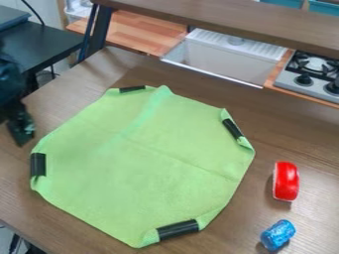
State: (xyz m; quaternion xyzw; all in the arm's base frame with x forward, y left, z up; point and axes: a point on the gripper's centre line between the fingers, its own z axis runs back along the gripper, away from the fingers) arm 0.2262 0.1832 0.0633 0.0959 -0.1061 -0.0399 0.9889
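Black two-finger end effector (21,130) beside the left edge of a pale-green, roughly eight-sided fabric cloth (142,154) on a brown wooden worktop (308,134).
The cloth lies spread out mid-worktop; whether the end effector is open or closed, I cannot tell. Black strips (177,229) sit at four folded-in corners, probably to keep the folds together and give firmer edges. Faint creases cross the cloth, and its rim curls slightly on the right. A red rounded block with a pale side (286,181) and a blue crumpled-looking lump (277,234) rest apart from it on the right, with wood between, seemingly leaving that edge room to shift.
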